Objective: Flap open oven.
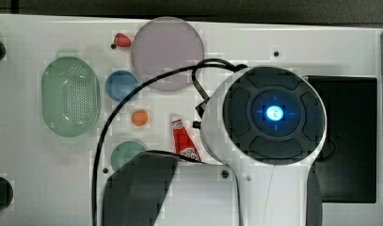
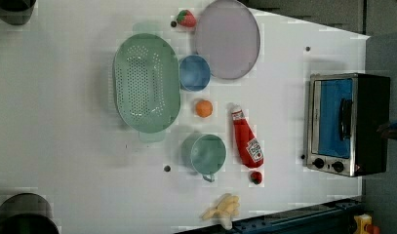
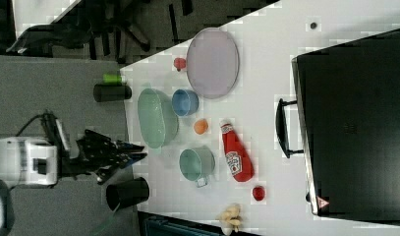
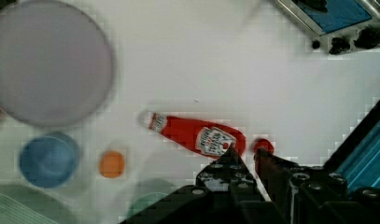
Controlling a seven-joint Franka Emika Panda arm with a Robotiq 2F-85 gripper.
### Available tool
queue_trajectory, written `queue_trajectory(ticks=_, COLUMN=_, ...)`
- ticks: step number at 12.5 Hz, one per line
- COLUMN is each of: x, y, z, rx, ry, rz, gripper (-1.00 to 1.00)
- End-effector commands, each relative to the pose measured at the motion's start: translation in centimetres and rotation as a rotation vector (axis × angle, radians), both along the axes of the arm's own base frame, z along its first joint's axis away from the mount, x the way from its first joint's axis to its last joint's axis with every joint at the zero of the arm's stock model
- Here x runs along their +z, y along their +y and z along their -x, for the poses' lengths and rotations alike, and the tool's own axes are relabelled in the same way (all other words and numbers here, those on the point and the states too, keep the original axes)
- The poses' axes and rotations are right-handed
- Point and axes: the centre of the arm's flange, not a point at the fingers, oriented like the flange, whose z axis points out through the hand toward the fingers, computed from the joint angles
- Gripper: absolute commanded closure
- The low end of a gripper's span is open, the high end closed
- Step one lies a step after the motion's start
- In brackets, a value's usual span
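Two black knobs [image 2: 328,165] sat beside the oven [image 2: 347,124]'s blue-tinted glass door, dark bar handle [image 2: 346,119] across it, silver frame, black casing. Oven stood at the left view's right table edge, door shut. Gripper [image 4: 246,157] fingers nearly together, holding nothing.

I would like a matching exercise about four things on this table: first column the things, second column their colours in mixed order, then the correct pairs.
Things:
1. ketchup bottle
2. colander
3. small bowl
4. large plate

Colours:
A. blue
B. pale lilac
C. red
D. light green

Pairs: 1-C, 2-D, 3-A, 4-B
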Motion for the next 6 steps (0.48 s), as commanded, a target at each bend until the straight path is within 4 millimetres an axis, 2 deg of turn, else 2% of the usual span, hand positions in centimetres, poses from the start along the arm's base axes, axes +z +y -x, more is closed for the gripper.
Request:
queue_trajectory(ticks=1, x=-0.7, y=-3.8, z=0.9, rx=0.154, ry=0.010, rz=-0.020, gripper=0.65)
queue_trajectory(ticks=6, x=-4.4, y=-12.0, z=2.3, rx=0.503, ry=-0.028, rz=-0.078, gripper=0.65)
